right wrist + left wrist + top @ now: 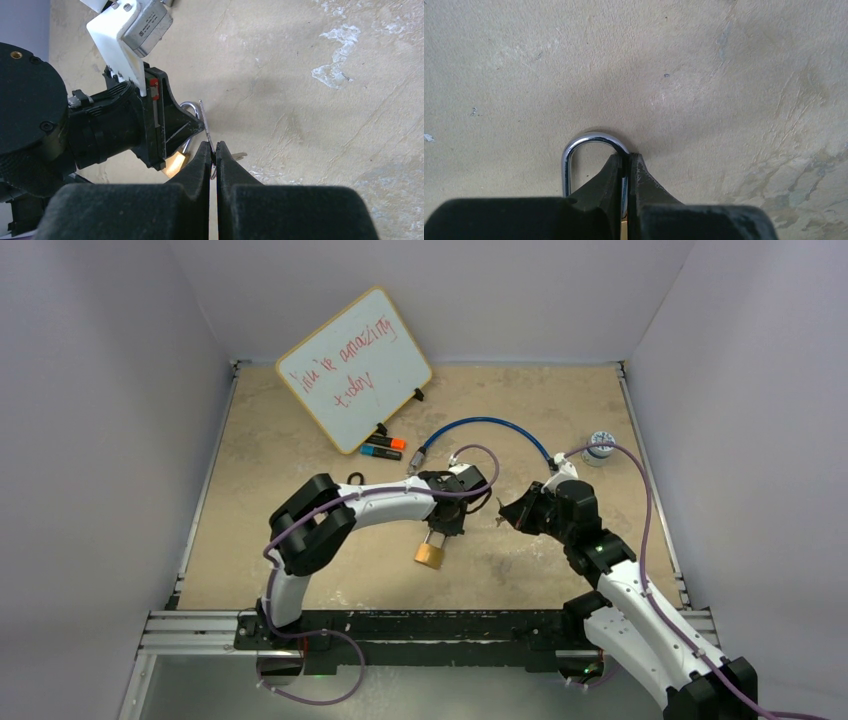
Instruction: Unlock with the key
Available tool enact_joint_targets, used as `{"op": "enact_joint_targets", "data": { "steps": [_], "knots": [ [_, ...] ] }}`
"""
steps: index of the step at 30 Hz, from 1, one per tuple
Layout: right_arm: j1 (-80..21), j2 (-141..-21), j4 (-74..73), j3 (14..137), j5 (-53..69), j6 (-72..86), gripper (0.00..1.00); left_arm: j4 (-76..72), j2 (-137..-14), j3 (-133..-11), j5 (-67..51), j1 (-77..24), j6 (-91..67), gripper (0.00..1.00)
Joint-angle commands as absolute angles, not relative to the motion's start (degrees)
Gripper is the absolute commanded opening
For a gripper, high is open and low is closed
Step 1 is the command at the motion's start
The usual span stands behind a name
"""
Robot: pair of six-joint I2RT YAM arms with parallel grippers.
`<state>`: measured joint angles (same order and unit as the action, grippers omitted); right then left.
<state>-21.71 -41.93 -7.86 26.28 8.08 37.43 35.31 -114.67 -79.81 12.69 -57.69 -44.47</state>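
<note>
We take the padlock (430,554) as our landmark. Its brass body sits near the middle of the tan table (280,570), a little toward the near edge.

Far behind the padlock and to its left, a whiteboard (352,368) with red handwriting leans at the back. The left arm (330,520) reaches in from the padlock's left. The right arm (620,580) comes in from its right. Behind the padlock, a blue cable (490,423) arcs across the table.

The left gripper (625,160) is directly over the padlock. Its fingers are clenched on one leg of the chrome shackle (589,137), and the rest of the loop is free beside them. We cannot tell whether the brass body rests on the table or hangs just above it.

The right gripper (214,150) is just to the right of the padlock. Its fingers are pinched together on the key (205,124), a thin metal blade seen edge-on that points toward the back of the table. The tip is clear of the padlock and does not touch it.

Two markers (383,447), one orange-capped and one blue, lie behind the padlock at the foot of the whiteboard. A small round container (600,447) stands well to the padlock's right and behind it. A small black ring (355,478) lies behind it to the left.
</note>
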Motion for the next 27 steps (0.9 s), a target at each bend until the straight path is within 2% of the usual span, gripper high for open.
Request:
{"op": "enact_joint_targets", "data": {
  "steps": [1, 14, 27],
  "knots": [
    [-21.6, -42.3, -8.8, 28.3, 6.4, 37.3, 0.0, 31.7, -113.4, -79.6, 13.5, -57.7, -39.9, 0.0],
    [-21.6, -48.0, -8.5, 29.9, 4.5, 39.9, 0.0, 7.4, -89.3, -62.1, 12.5, -57.7, -28.9, 0.0],
    [-21.6, -52.3, -7.2, 31.0, 6.9, 41.6, 0.0, -7.6, -81.2, -45.4, 14.3, -57.7, -27.9, 0.0]
  ]
}}
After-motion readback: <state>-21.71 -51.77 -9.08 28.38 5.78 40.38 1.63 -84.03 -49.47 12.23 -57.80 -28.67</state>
